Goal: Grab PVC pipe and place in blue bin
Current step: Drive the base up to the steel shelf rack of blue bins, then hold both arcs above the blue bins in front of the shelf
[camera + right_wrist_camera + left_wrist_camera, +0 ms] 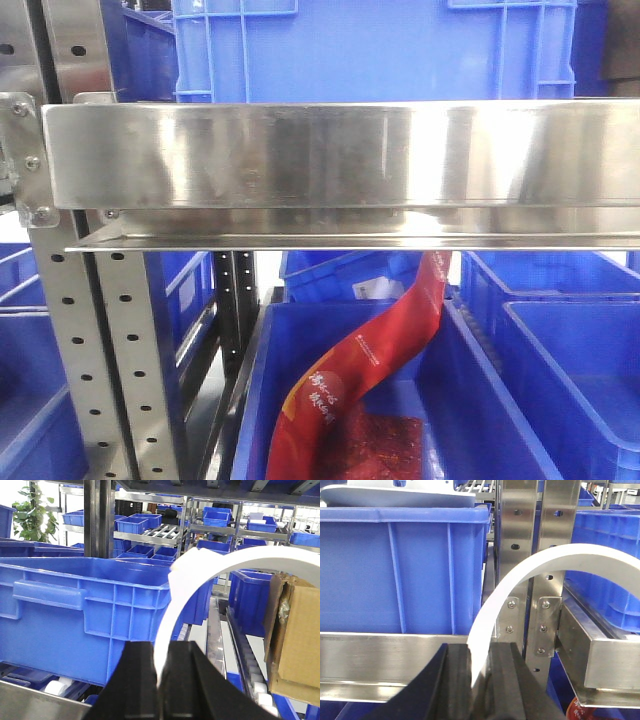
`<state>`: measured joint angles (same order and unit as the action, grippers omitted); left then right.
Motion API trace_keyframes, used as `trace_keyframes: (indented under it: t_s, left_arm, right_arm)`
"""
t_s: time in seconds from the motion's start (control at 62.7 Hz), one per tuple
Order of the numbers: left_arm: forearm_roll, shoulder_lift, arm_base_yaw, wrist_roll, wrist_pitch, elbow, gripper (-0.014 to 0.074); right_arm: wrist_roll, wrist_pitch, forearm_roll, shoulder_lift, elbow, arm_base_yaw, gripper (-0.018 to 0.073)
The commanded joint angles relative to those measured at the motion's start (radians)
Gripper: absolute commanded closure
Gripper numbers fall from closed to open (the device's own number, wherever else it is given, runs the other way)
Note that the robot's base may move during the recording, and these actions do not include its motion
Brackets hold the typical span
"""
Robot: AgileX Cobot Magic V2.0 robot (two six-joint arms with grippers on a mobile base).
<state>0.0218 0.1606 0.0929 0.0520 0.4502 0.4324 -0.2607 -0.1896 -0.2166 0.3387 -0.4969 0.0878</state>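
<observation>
Left pincer [480,680]: clenched on nothing
Right pincer [162,680]: clenched on nothing
Blue bin [60,630]: left of right pincer

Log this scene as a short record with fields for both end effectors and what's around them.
Left end effector: shut, nothing between its fingers
Right end effector: shut, nothing between its fingers
PVC pipe: not identifiable
Left wrist view: large blue plastic bin on steel shelf rail
Right wrist view: open blue plastic crate; brown cardboard box at right
Front view: red plastic pouch hanging into lower blue bin
</observation>
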Motion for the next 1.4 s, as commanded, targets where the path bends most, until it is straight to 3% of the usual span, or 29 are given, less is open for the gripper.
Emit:
trace_keyframes:
  t_s: [0.0,0.718,0.846,1.388]
  left_arm:
    - [0.006,-0.004,0.004,-0.004,-0.023,0.001,0.0707]
    - [0.006,-0.004,0.004,-0.004,-0.023,0.001,0.0707]
    - [-0.049,-0.004,0.004,-0.004,-0.023,0.001,0.0707]
    - [-0.049,-0.004,0.004,-0.004,-0.024,0.001,0.0707]
  right_arm:
    - [-0.002,0.033,0.008,-0.004,-0.001,0.002,0.0718]
    - [-0.002,0.033,0.008,-0.004,-0.001,0.002,0.0718]
    - [-0.002,0.033,0.008,-0.004,-0.001,0.002,0.0718]
    - [-0.002,0.033,0.008,-0.004,-0.001,0.002,0.0718]
